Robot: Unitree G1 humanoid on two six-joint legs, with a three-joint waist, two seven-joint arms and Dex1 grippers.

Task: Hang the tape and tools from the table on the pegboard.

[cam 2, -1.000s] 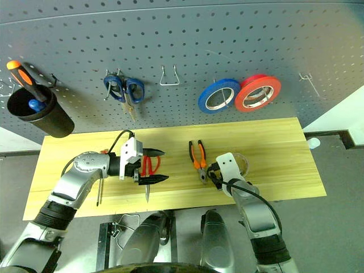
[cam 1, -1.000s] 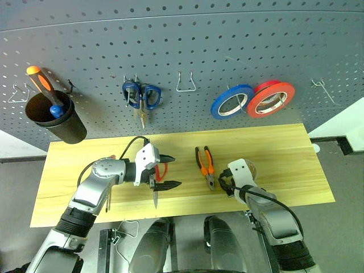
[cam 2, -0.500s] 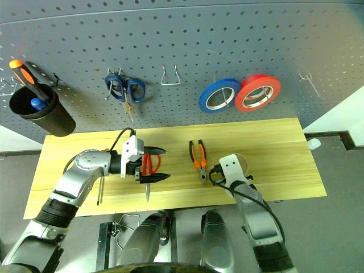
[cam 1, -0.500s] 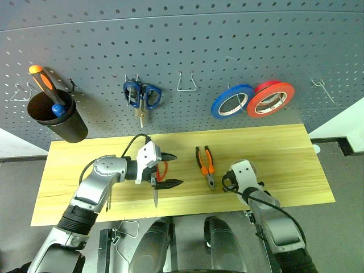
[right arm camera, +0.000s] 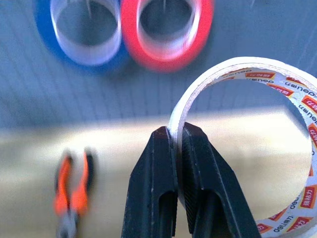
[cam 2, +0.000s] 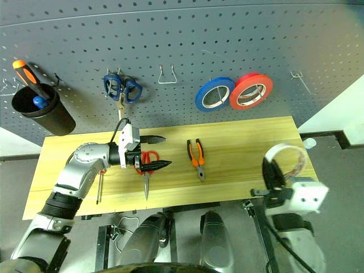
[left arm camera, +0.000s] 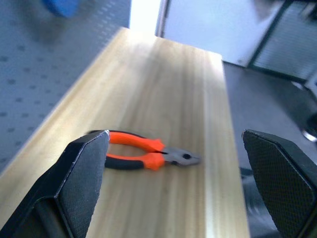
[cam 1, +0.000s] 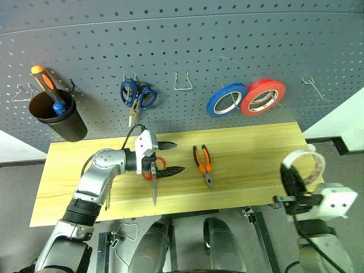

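The tape [right arm camera: 257, 144], a white roll with reddish print inside its ring, is off the table [cam 1: 256, 148]: our right gripper [right arm camera: 177, 144] pinches its wall between both fingers [right arm camera: 153, 188], one inside the ring and one outside, and holds it in the air over the table's right end, in front of the pegboard [cam 1: 187, 45]. Our left gripper [cam 1: 165, 158] hovers over the left middle of the table with its fingers spread wide and nothing between them. Just under and beside it we see the red-handled scissors [cam 1: 152, 173] lying flat, blades toward the front edge. The pliers [cam 1: 203, 162] lie apart near the table's middle, orange-and-black handles toward the board. A slim screwdriver [cam 2: 99, 186] lies near the left arm.

On the pegboard we see a blue roll [cam 1: 226, 100] and a red roll [cam 1: 262, 96] hanging side by side, touching or overlapping, above the table's right half. Left of them is a bare wire hook [cam 1: 182, 81], then blue-handled scissors [cam 1: 136, 96], then a black cup [cam 1: 54, 116] holding an orange-and-black screwdriver [cam 1: 45, 85]. Another hook [cam 1: 314, 88] sits at the far right, beyond the red roll.

The table is pale yellow wood with visible grain; the floor around it is dark grey.
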